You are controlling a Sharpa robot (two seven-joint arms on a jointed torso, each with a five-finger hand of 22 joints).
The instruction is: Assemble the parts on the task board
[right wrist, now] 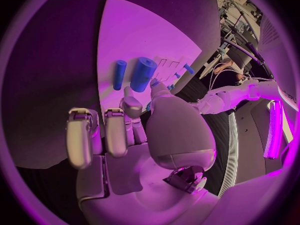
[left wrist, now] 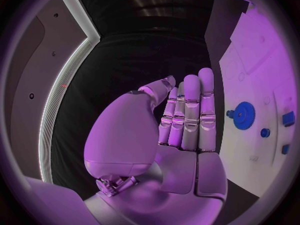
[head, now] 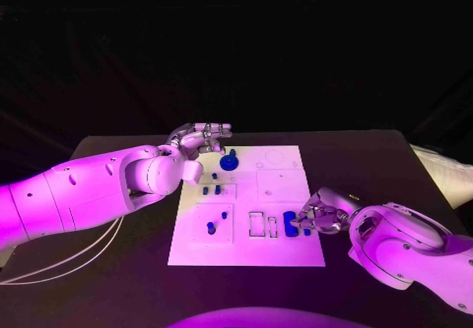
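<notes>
The white task board (head: 281,183) lies in the middle of the black table. A blue gear (head: 229,162) (left wrist: 244,116) stands near its far left corner, and my left hand (head: 202,140) (left wrist: 181,130) hovers just beyond it, fingers straight and side by side, holding nothing. My right hand (head: 320,215) (right wrist: 125,135) hovers at the board's right edge. Its thumb reaches toward a thick blue cylinder (head: 290,220) (right wrist: 142,74); a thinner blue cylinder (right wrist: 119,74) lies beside that one. Nothing is in this hand.
Several small blue pieces (head: 216,177) (head: 211,227) (left wrist: 288,118) sit on the board's left half. Two narrow rectangular slots (head: 264,225) lie left of the cylinders. Bare black table (head: 118,273) surrounds the board. White cables (head: 69,263) hang under my left arm.
</notes>
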